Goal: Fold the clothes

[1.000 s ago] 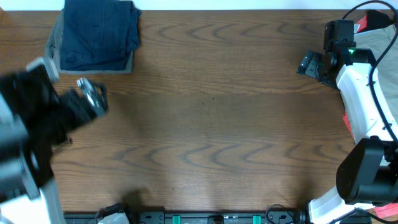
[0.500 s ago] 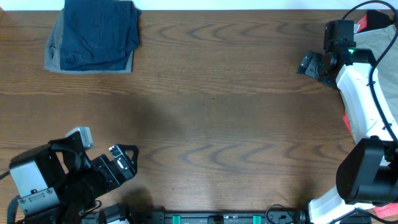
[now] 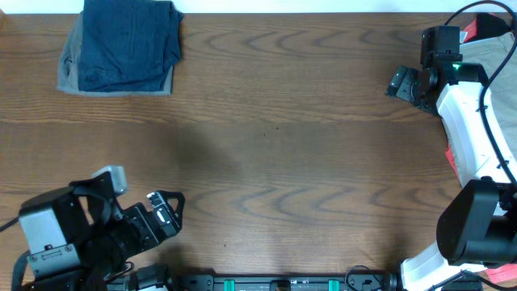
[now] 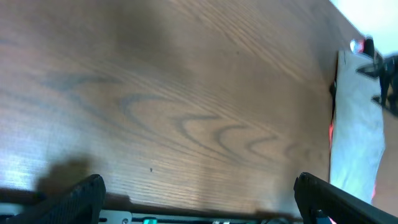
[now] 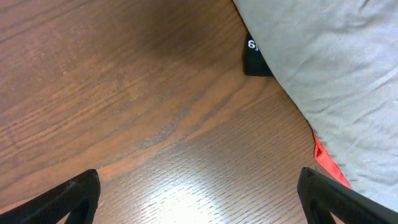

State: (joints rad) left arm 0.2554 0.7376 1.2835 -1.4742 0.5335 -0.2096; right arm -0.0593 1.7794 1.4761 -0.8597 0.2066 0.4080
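Observation:
A folded dark navy pair of shorts (image 3: 128,40) lies on a folded grey-green pair (image 3: 69,66) at the table's far left corner. A light grey cloth (image 3: 494,56) lies at the far right edge; it also shows in the right wrist view (image 5: 329,68). My left gripper (image 3: 166,214) is open and empty near the front left edge, over bare wood (image 4: 198,198). My right gripper (image 3: 401,85) is open and empty at the far right, beside the light grey cloth and above bare wood (image 5: 199,199).
A red bit (image 5: 326,163) shows under the light grey cloth, and a black tag (image 5: 255,59) lies at its edge. The table's front rail (image 3: 275,283) runs along the near edge. The right arm's white body (image 3: 472,137) stands along the right side.
My left arm swung from beside the folded stack down to the front left edge, then settled there. The right arm has not moved.

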